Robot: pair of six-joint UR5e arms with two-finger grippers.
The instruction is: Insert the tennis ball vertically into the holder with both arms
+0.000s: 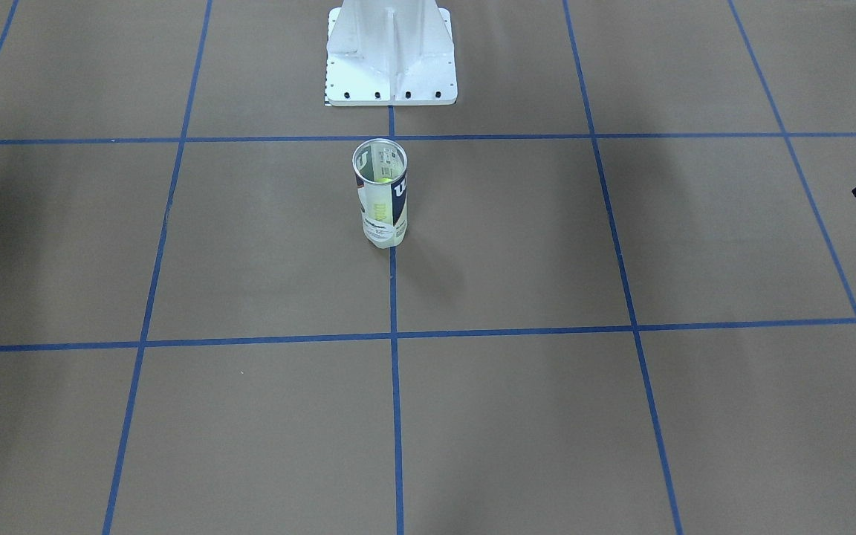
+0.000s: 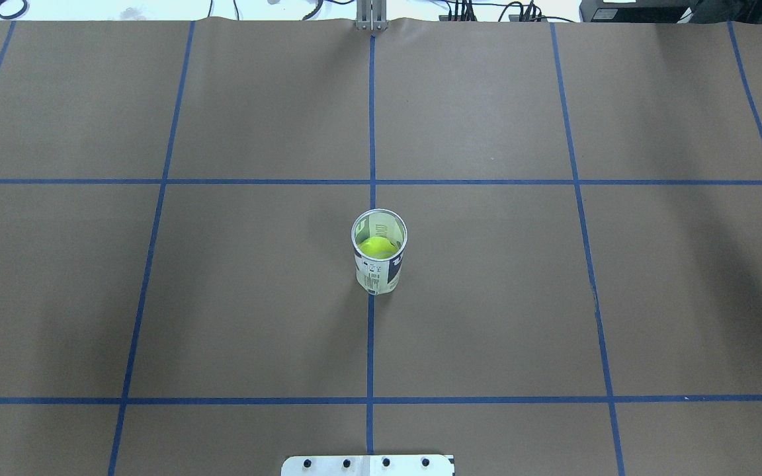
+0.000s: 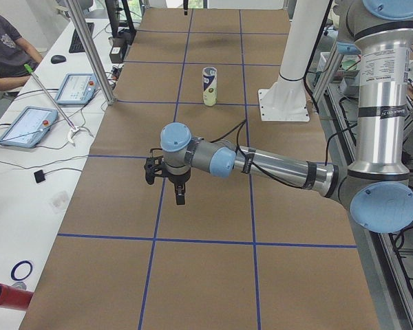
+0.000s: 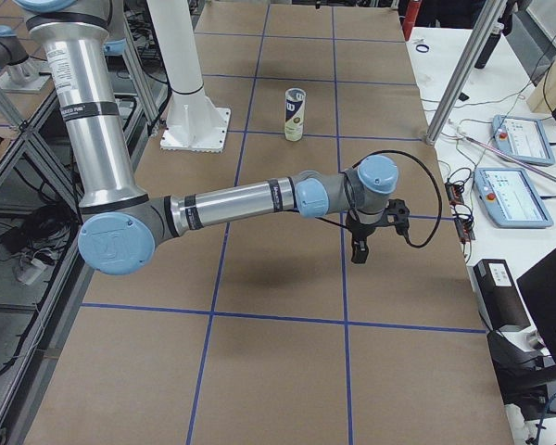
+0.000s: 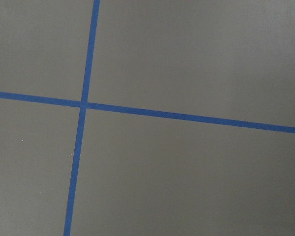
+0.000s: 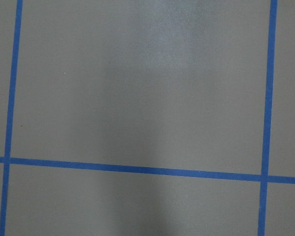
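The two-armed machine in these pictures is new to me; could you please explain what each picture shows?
It is two grey-and-silver jointed robot arms; the white pedestal stands apart from them. Two cameras look down on the brown paper-covered table with blue tape lines, one from behind the robot, one facing it. Two stand at the table's ends: one shows the left arm near, the other the right arm. Two wrist cameras see only table. A clear plastic tennis-ball tube stands upright mid-table with a yellow-green ball inside. The black left gripper and right gripper hover apart from it, seemingly holding nothing.
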